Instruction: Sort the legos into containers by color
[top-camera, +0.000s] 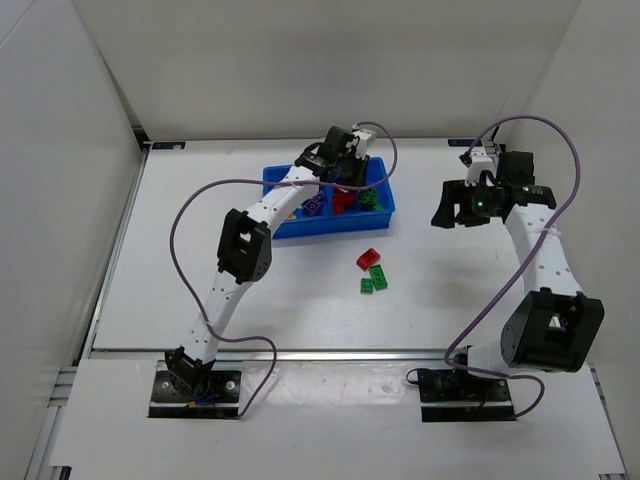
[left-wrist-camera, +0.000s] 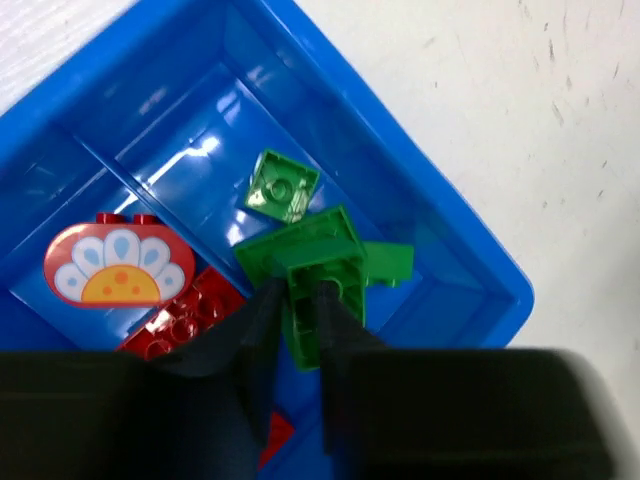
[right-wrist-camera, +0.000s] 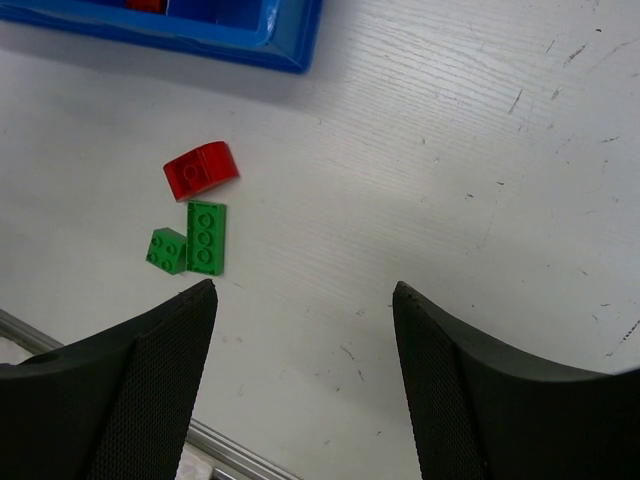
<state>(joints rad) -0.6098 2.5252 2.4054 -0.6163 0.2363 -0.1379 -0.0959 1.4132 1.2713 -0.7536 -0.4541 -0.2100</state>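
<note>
Clamping green brick (left-wrist-camera: 305, 250) in left fingers (left-wrist-camera: 262, 330) over tray's (left-wrist-camera: 440, 210) green bin (left-wrist-camera: 230, 120), ready to drop. Holding right fingers (right-wrist-camera: 150, 390) spread, empty, aside.

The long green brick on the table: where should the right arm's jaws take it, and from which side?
Probably from straight above, jaws across its two long sides: the long green brick lies flat, studs up. Close near the end toward the red brick, since the small green brick crowds the other end.
</note>
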